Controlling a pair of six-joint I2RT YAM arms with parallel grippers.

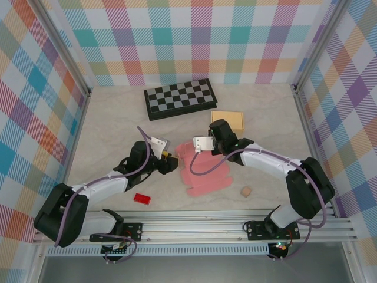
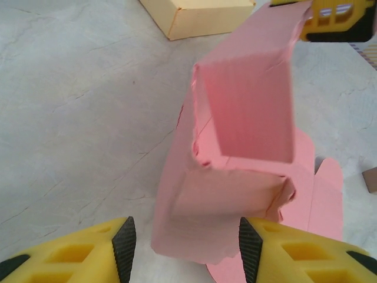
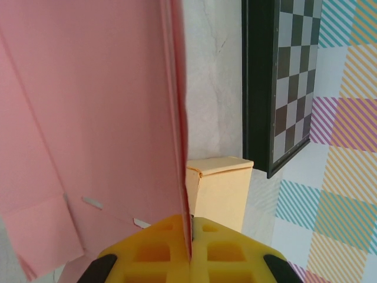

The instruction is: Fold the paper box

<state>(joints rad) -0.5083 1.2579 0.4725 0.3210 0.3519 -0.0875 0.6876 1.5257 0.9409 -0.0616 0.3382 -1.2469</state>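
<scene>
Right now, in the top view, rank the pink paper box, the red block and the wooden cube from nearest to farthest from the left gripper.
1. The pink paper box, right at the jaws of the left gripper.
2. The red block, toward the arm bases, slightly left.
3. The wooden cube, far right, beyond the paper.

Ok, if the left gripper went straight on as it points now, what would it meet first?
Probably the pink paper box: its raised panel stands just ahead of the open left gripper.
</scene>
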